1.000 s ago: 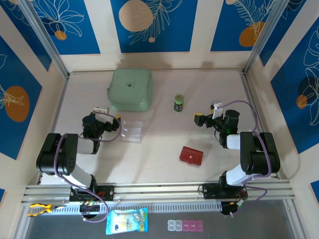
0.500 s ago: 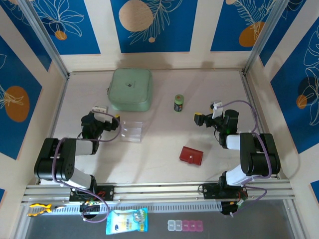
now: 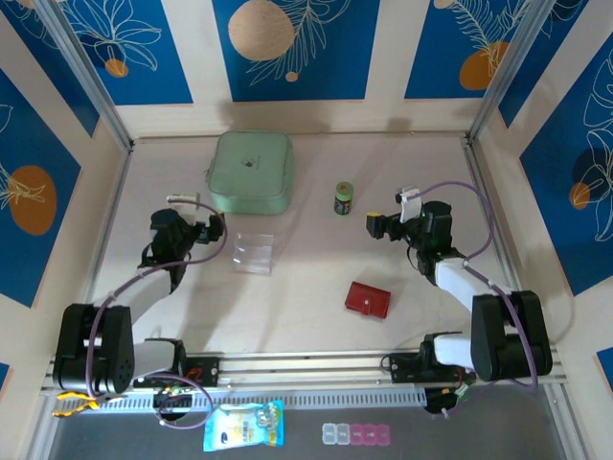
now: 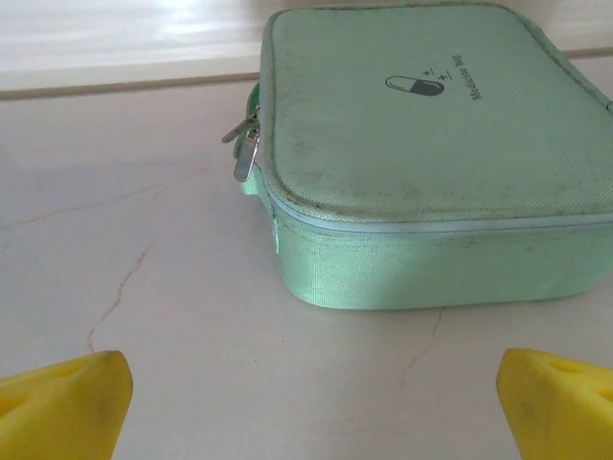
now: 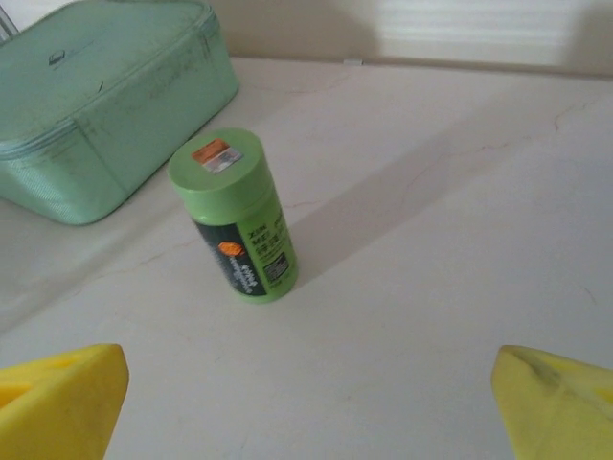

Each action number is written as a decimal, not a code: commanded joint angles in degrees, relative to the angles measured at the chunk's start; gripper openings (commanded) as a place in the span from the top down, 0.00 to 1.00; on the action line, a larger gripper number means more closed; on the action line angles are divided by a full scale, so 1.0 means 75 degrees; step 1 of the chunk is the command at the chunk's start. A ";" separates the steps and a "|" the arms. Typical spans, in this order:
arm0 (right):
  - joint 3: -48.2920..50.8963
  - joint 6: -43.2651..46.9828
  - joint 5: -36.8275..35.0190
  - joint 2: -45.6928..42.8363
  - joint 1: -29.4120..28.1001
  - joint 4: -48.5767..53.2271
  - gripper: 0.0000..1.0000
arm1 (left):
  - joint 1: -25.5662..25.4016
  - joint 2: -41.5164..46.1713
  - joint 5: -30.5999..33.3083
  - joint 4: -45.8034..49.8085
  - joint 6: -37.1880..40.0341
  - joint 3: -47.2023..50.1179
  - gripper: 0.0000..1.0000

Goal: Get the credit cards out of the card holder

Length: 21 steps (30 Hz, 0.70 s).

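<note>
The card holder, a small red wallet, lies folded shut on the table right of centre, with nothing touching it. The credit cards are hidden from view. My left gripper is open over bare table at the left, facing the mint-green case; its yellow fingertips stand wide apart with nothing between them. My right gripper is open too, behind and slightly right of the card holder. In the right wrist view its gripper frames bare table in front of a green bottle.
A mint-green case sits at the back left. A clear plastic sheet lies just right of the left gripper. The green bottle stands upright behind the centre. Walls close in the table on three sides.
Both arms have stretched out from their folded pose. The left gripper moved slightly back toward the case, and the right gripper shifted a little left. The card holder has not moved.
</note>
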<state>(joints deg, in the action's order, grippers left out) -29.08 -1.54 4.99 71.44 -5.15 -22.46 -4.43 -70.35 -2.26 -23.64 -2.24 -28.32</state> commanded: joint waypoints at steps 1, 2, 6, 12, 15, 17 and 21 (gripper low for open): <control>-0.0488 -0.0292 -0.0545 -0.0542 -0.0316 0.1768 0.04 | -0.0078 0.0303 0.0349 0.2346 -0.0854 -0.0863 0.05; -0.0564 -0.0356 -0.0594 -0.0655 -0.0430 0.2079 0.05 | -0.0076 0.0331 0.0304 0.2796 -0.1005 -0.1067 0.06; -0.0771 -0.0654 -0.0696 -0.1107 -0.0947 0.3196 0.10 | -0.0078 0.0362 -0.0100 0.4357 -0.1671 -0.1680 0.06; -0.1006 -0.1389 -0.0921 -0.1581 -0.1408 0.4692 0.12 | -0.0151 0.0439 -0.0544 0.5478 -0.2291 -0.1868 0.07; -0.0982 -0.1613 -0.1040 -0.1877 -0.1532 0.5150 0.14 | -0.0199 0.0325 -0.0840 0.6176 -0.2557 -0.2035 0.07; -0.0891 -0.1728 -0.1217 -0.2078 -0.1556 0.5318 0.14 | -0.0252 0.0264 -0.0946 0.6565 -0.2720 -0.2130 0.06; -0.0675 -0.1892 -0.1356 -0.2465 -0.1559 0.5454 0.14 | -0.0365 0.0159 -0.1436 0.6894 -0.2921 -0.2185 0.05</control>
<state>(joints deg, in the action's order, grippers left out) -34.76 -13.52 -3.49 55.00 -16.56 15.22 -6.20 -68.45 -9.10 22.70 -21.47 -42.76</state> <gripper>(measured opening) 0.857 0.949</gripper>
